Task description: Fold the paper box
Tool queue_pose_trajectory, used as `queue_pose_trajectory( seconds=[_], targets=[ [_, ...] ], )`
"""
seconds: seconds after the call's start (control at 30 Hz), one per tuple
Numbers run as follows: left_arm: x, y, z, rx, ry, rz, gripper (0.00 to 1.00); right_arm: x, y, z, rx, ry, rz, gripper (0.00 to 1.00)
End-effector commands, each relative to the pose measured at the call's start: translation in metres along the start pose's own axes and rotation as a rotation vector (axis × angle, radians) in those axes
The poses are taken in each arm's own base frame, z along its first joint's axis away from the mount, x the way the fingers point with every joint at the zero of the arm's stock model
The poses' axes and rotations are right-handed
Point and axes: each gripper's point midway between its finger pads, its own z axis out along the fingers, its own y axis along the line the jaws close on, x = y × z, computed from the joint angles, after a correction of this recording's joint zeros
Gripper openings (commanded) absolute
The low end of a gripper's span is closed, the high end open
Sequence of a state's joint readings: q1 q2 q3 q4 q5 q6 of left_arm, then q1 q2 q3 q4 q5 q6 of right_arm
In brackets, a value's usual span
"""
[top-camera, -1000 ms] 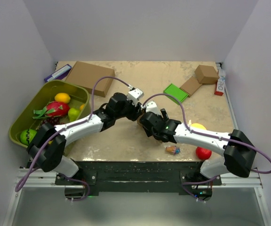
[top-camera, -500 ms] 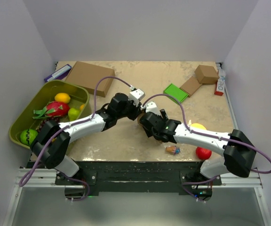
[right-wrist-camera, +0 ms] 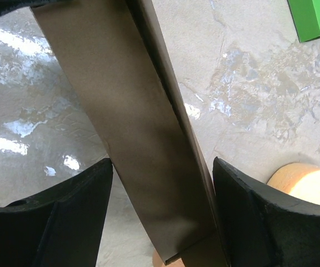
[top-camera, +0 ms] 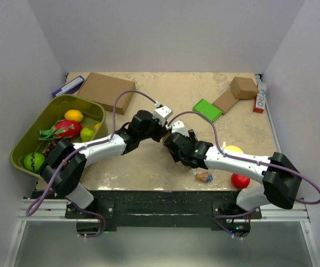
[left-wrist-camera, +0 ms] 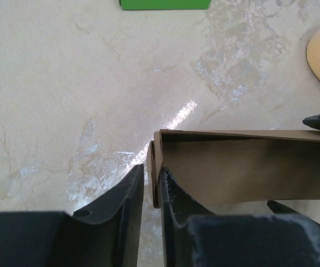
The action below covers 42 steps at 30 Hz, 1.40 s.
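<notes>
The box [left-wrist-camera: 232,172] was in the middle of the top view, between the two wrists and almost hidden under them. In the left wrist view it filled the lower right part of the frame, with one end wall towards the camera.

The left gripper [left-wrist-camera: 150,173] had its fingers nearly together, with the thin doubled edge of that end wall in the narrow gap. I could not tell whether they already pressed on it. The right gripper [right-wrist-camera: 163,162] had its fingers wide apart, but the long panel filled the gap and seemed to touch both, so I judged it as clamped across the width of the box.

The biggest risk I saw was on the left side. The hold was only on a thin edge, near the fingertips. If the arm pulled or turned, the cardboard could slip out and the wall could spring back flat. A squeeze that was too strong could crush the crease.

The second risk was that the arms worked against each other. If they moved in different directions, the panel between them could bend in a wrong place or tear. The wrists were also very near, so they could hit each other. If the box fell, it could land on the table [left-wrist-camera: 65,83] beside the green thing [left-wrist-camera: 165,4].
</notes>
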State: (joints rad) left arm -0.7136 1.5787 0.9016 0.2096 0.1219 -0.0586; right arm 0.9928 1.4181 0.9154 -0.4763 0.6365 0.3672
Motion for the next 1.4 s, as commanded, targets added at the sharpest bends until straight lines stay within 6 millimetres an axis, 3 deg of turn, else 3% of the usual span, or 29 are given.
queue_pose_trajectory(
  seconds=[0.0, 0.3, 0.5, 0.63, 0.87, 0.97, 1.0, 1.17, 1.37],
  targets=[
    [-0.023, 0.010, 0.002, -0.037, -0.081, 0.039, 0.20, 0.006, 0.003, 0.003, -0.005, 0.011, 0.018, 0.73],
    [-0.018, 0.007, 0.003, -0.018, -0.070, 0.041, 0.17, 0.007, 0.004, 0.004, -0.003, 0.018, 0.010, 0.71],
    [-0.022, 0.001, -0.005, 0.001, -0.082, 0.013, 0.32, 0.007, 0.002, 0.004, 0.008, 0.019, 0.013, 0.73],
    [-0.035, -0.001, -0.015, -0.002, -0.105, -0.027, 0.36, 0.008, 0.001, 0.006, 0.017, 0.018, 0.016, 0.68],
    [-0.033, 0.012, -0.032, -0.097, -0.075, -0.128, 0.36, 0.008, -0.003, 0.007, 0.043, 0.015, 0.026, 0.63],
    [-0.046, 0.011, -0.039, -0.094, -0.124, -0.185, 0.45, 0.009, -0.003, 0.007, 0.044, 0.013, 0.025, 0.62],
    [-0.051, 0.011, -0.039, -0.093, -0.140, -0.201, 0.52, 0.008, -0.003, 0.007, 0.043, 0.012, 0.026, 0.61],
    [-0.074, -0.003, -0.027, -0.005, -0.196, -0.248, 0.61, 0.009, -0.002, 0.007, 0.036, 0.011, 0.026, 0.60],
    [-0.073, -0.009, -0.003, 0.047, -0.188, -0.279, 0.67, 0.008, -0.001, 0.007, 0.033, 0.010, 0.028, 0.60]
  ],
)
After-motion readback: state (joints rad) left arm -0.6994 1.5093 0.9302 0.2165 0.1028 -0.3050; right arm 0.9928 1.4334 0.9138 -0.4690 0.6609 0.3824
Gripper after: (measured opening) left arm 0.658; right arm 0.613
